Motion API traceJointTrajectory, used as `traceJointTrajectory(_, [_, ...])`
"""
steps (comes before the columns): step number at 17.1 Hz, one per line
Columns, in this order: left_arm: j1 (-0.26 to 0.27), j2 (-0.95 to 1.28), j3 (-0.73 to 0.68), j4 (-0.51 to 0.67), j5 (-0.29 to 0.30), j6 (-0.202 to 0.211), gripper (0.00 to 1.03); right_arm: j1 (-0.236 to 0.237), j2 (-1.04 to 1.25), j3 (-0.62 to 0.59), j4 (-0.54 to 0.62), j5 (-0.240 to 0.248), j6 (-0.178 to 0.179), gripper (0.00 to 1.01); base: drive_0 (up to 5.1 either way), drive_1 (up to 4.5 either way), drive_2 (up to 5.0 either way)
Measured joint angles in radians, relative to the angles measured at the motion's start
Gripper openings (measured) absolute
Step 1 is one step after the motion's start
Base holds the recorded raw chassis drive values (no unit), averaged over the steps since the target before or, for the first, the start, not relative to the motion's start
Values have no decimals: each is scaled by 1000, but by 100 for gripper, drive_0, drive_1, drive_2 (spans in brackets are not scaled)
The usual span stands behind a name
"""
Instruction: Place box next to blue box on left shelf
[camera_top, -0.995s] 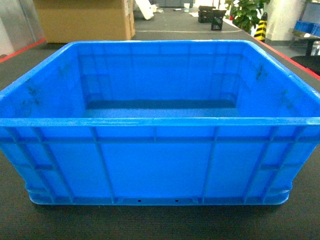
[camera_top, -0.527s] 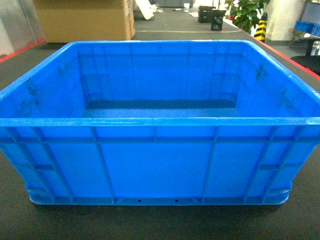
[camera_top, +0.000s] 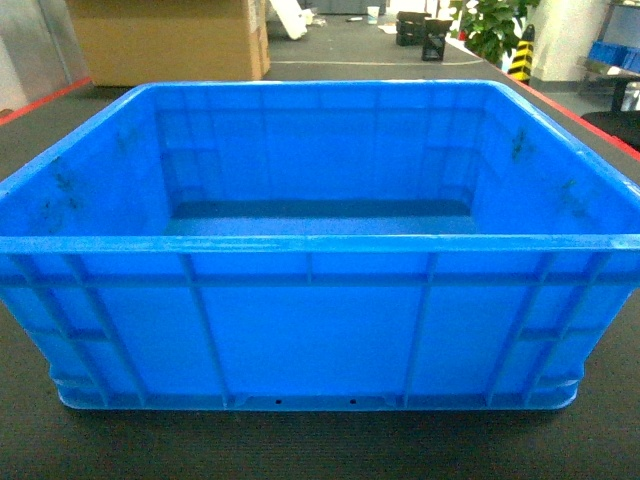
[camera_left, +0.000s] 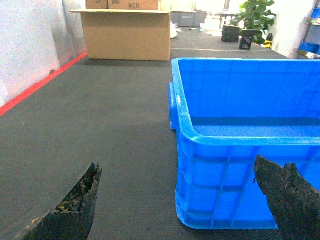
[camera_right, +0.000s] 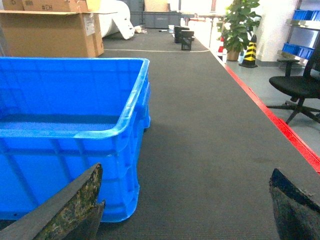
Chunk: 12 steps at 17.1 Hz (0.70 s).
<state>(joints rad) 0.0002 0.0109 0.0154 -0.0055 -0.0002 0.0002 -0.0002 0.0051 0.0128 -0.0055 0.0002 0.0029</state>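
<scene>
Squarely ahead, the empty blue crate (camera_top: 318, 250) rests on dark matting (camera_left: 100, 130); left gripper (camera_left: 185, 200) and right gripper (camera_right: 185, 205) gape apart, flanking its near corners.

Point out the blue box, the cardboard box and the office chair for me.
blue box (camera_top: 310, 340): head view, near side wall.
cardboard box (camera_left: 127, 35): left wrist view, front face.
office chair (camera_right: 299, 86): right wrist view, seat.
</scene>
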Motion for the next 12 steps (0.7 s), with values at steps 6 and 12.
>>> traceJointTrajectory(6, [0,0,0,0,0,0,98,0,0,0,0,0,0,98,0,0,0])
traceJointTrajectory(12, [0,0,0,0,0,0,98,0,0,0,0,0,0,98,0,0,0])
